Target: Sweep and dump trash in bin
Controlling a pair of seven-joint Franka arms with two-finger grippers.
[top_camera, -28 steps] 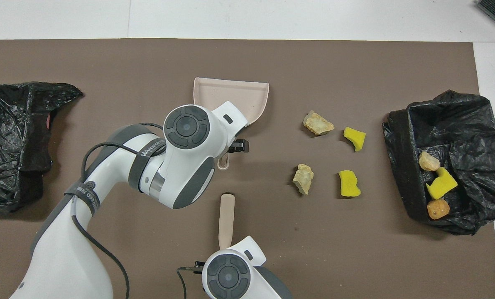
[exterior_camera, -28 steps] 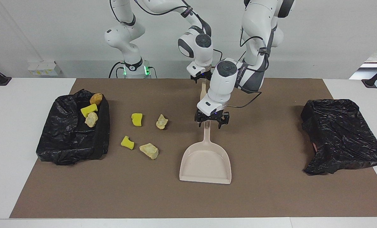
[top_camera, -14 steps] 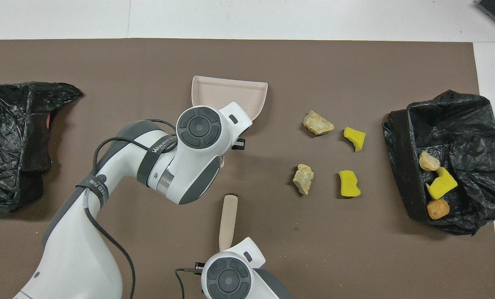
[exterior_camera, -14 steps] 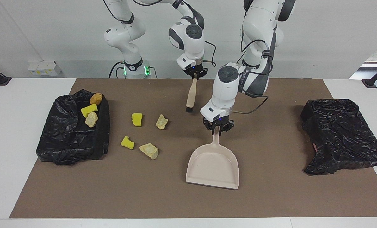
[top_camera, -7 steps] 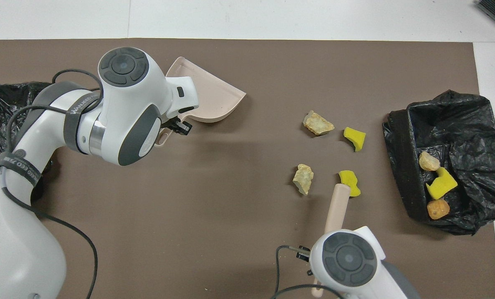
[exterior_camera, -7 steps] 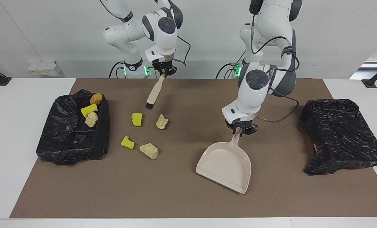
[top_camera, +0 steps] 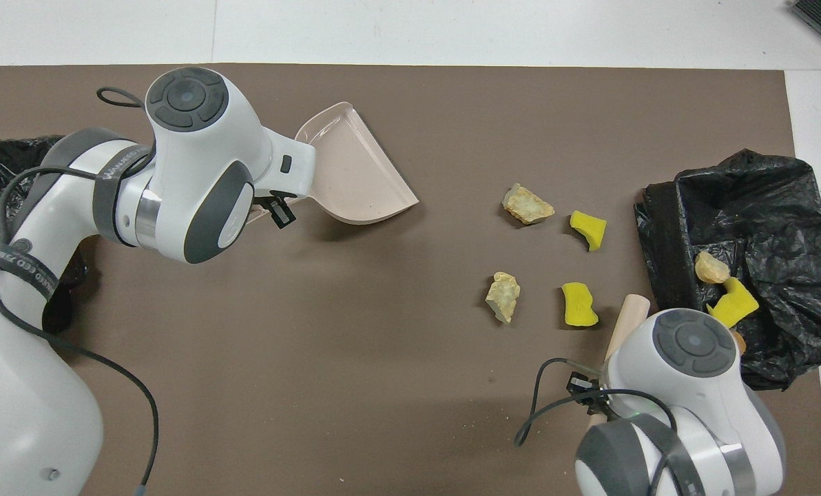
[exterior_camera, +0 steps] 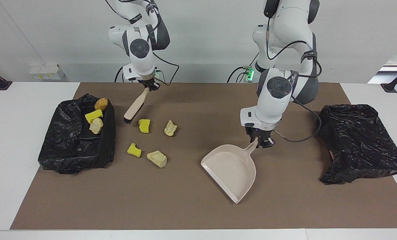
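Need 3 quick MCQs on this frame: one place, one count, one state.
1. Where is the brush head?
A. in the dustpan
B. between the bin and the loose trash
C. on the spare bag

2. How many trash pieces lie on the mat?
A. two
B. four
C. seven

3. What does the left gripper hold?
A. nothing
B. a sponge
C. the dustpan handle

Key: B, its bristles sit beside the bin, by a yellow piece; B, two yellow and two cream; C, shut on the handle.
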